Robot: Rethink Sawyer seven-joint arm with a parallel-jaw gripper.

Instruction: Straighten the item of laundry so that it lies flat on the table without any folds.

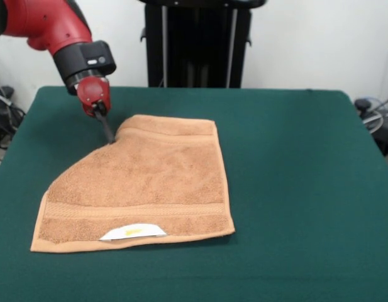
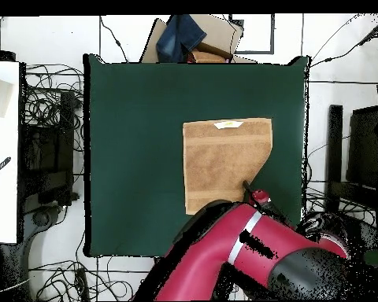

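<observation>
The light orange-tan towel [image 1: 146, 185] lies on the dark green table [image 1: 294, 163], left of the middle. Its white label with a yellow mark [image 1: 132, 231] sits at the near hem. The towel's far left corner is folded in, which leaves a diagonal edge on that side. My gripper [image 1: 108, 134] hangs from the red arm, its thin dark fingers pressed together, with the tips at the top of that diagonal fold. In the overhead view the towel [image 2: 224, 161] lies right of the table's middle [image 2: 137, 141], with the gripper [image 2: 248, 186] at its folded corner beside the robot.
The black pedestal [image 1: 197, 44] stands behind the table's far edge. In the overhead view a cardboard box with blue cloth [image 2: 192, 39] lies beyond the table, cables [image 2: 50, 110] run along one side, and a white surface [image 2: 3, 149] is at the picture's left edge.
</observation>
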